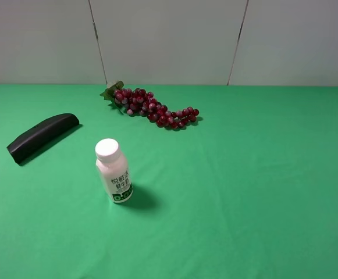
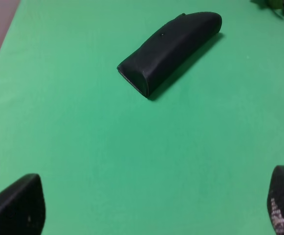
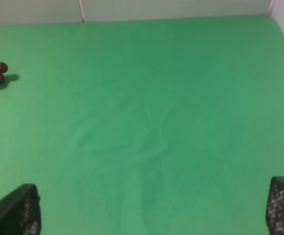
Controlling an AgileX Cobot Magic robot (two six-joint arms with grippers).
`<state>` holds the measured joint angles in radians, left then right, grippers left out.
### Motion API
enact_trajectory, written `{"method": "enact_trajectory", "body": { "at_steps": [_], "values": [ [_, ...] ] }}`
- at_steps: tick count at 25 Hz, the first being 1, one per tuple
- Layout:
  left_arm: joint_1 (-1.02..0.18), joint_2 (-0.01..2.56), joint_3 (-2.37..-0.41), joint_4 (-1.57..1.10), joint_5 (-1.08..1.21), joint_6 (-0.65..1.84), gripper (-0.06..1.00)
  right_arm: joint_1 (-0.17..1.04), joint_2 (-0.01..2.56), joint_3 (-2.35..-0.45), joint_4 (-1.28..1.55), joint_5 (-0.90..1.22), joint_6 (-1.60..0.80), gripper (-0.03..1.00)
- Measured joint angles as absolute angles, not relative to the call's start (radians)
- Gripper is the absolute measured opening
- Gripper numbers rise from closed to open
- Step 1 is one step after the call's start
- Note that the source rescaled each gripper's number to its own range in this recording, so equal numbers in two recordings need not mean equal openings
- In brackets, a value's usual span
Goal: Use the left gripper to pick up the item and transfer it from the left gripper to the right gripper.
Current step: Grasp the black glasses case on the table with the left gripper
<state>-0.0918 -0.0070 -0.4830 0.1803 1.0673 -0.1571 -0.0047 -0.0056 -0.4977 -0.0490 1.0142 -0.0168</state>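
**Mia:** Where is the black case (image 1: 42,138)?

**Tom:** It lies flat on the green cloth (image 1: 262,192), at ten o'clock from the pink bottle (image 1: 114,171), well apart. It runs from eight o'clock up to two o'clock.

**Mia:** Is it hard to lift?

**Tom:** I think not. It looks light and a bit soft. Its skin is dull, so it should not slip. I would pinch it across the thin way, a bit off the middle. Then one end sticks out for the other hand.

**Mia:** What do the hands do?

**Tom:** The left gripper (image 2: 155,196) is spread wide and holds nothing. The case lies ahead of it, not touching. The right gripper (image 3: 153,196) is spread wide too, over bare cloth.

**Mia:** How many things?

**Tom:** One case, one bottle, one grape bunch (image 1: 154,107) and two grippers.
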Motion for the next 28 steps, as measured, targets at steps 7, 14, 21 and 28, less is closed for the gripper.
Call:
{"method": "enact_trajectory", "body": {
  "at_steps": [7,14,21,28],
  "values": [
    [-0.092,-0.007,-0.483,0.18,1.067,-0.157,0.81,-0.005,-0.006,-0.498,-0.049,1.014,-0.017,1.0],
    [-0.092,-0.007,-0.483,0.179,1.067,-0.156,0.81,-0.005,-0.006,-0.498,-0.049,1.014,-0.017,1.0],
    [-0.092,-0.007,-0.483,0.179,1.067,-0.156,0.81,-0.005,-0.006,-0.498,-0.049,1.014,-0.017,1.0],
    [-0.092,-0.007,-0.483,0.179,1.067,-0.156,0.78,-0.005,-0.006,-0.498,-0.049,1.014,-0.017,1.0]
  ]
}}
